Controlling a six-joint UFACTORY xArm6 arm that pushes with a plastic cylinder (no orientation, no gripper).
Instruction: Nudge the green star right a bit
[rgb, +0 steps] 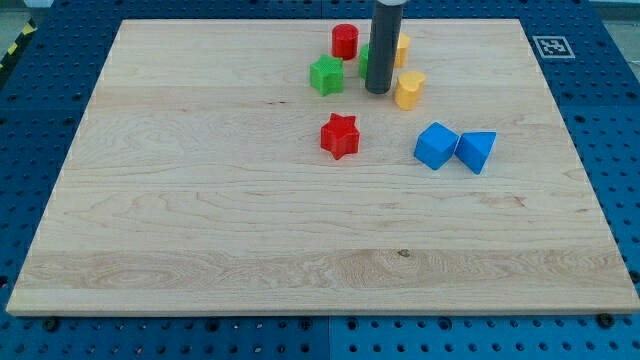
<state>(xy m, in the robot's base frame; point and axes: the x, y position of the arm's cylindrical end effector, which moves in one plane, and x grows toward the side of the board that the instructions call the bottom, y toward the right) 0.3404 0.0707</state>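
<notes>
Wooden surface (200, 200) carries blocks clustered near 12 o'clock. My tip (378, 92), a plain rod with no gripper to open or close, sits just at 3 o'clock of the green star (326, 75), between it and the yellow block (409, 89). Red star (340, 135) at 7 o'clock of the tip; blue cube (436, 145) touching blue wedge (476, 150) at 4 o'clock.

Bright, even overhead light — soft short shadows, sharp focus, no glare.

The wooden board (200, 220) carries the blocks. My tip (378, 92) stands between the green star (326, 75) and yellow heart (409, 89). Below it lie the red star (340, 136), blue cube (436, 146) and blue wedge (476, 150); the red cylinder (345, 41) sits above-left.
</notes>
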